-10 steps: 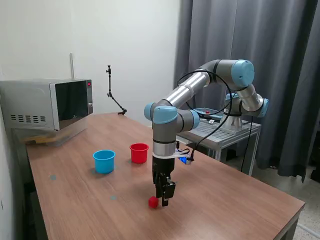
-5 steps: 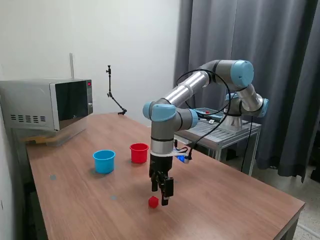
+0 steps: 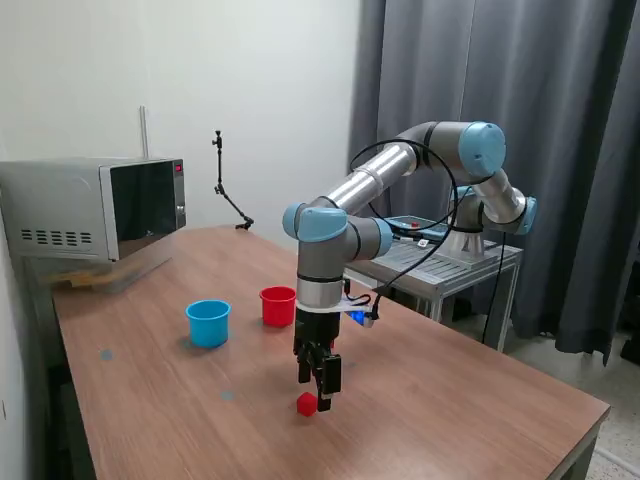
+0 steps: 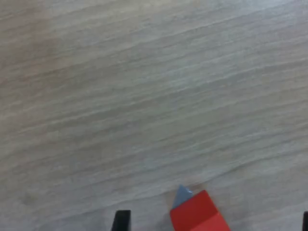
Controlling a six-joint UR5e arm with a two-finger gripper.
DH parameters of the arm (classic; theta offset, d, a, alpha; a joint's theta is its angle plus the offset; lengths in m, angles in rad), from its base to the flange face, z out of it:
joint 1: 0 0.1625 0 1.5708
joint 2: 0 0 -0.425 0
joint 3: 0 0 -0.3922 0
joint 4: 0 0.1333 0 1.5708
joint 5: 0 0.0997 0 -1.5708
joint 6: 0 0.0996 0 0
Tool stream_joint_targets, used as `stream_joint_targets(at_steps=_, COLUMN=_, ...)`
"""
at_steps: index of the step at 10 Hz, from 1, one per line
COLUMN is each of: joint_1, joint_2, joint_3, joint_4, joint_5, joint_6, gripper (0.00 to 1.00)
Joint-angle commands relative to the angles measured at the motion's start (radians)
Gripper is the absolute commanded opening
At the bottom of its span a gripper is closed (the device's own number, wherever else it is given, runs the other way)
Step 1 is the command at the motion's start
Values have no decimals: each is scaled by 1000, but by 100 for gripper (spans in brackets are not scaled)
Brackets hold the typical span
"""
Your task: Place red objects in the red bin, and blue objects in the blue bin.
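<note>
Wood-grain surface (image 3: 450,400) before you, your tool (image 3: 317,380) risen since a second ago, fingers spread and empty, small red cube (image 3: 307,404) resting just below.

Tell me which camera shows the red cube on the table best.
The exterior view: the whole red cube shows there, resting on the table just below the gripper. The wrist view is closer, but the picture's edge cuts the cube off, leaving only part visible.
</note>
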Motion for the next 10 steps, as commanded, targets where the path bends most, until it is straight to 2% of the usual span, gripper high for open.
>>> stream_joint_targets(at_steps=1, joint_1=0, joint_2=5, joint_3=-6, joint_4=0, joint_5=1, joint_6=0, gripper=100)
stream_joint_targets(at_steps=6, joint_1=0, joint_2=11, joint_3=-11, joint_4=0, joint_5=1, joint_6=0, gripper=100)
stream_joint_targets(at_steps=7, joint_1=0, joint_2=11, joint_3=-11, joint_4=0, joint_5=1, joint_6=0, gripper=0)
stream_joint_targets(at_steps=10, joint_1=0, joint_2=11, joint_3=-11, joint_4=0, joint_5=1, joint_6=0, gripper=0)
